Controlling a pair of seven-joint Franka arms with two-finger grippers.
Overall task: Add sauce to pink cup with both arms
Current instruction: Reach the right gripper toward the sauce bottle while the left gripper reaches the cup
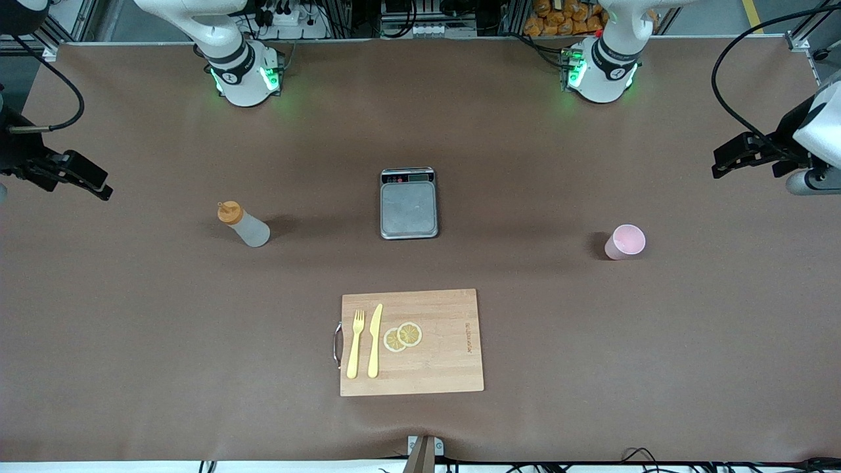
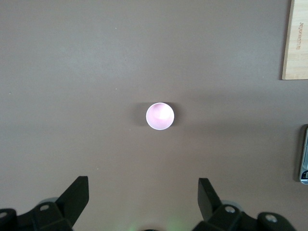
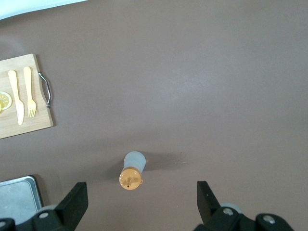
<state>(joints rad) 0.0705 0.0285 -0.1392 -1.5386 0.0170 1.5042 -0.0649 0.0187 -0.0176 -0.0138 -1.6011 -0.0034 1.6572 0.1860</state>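
Observation:
The sauce bottle (image 1: pixel 243 225), whitish with an orange cap, stands upright on the brown table toward the right arm's end. It also shows in the right wrist view (image 3: pixel 132 171), seen from above. The pink cup (image 1: pixel 624 242) stands upright and looks empty toward the left arm's end; it also shows in the left wrist view (image 2: pixel 160 116). My right gripper (image 1: pixel 98 187) is open and empty, high over the table's right-arm end, with the bottle in its view (image 3: pixel 142 195). My left gripper (image 1: pixel 723 164) is open and empty, high over the left-arm end, with the cup in its view (image 2: pixel 143 192).
A grey kitchen scale (image 1: pixel 409 203) sits mid-table between bottle and cup. A wooden cutting board (image 1: pixel 447 361) lies nearer the front camera, with a yellow fork (image 1: pixel 355 343), a yellow knife (image 1: pixel 374 340) and two lemon slices (image 1: pixel 403 336) on it.

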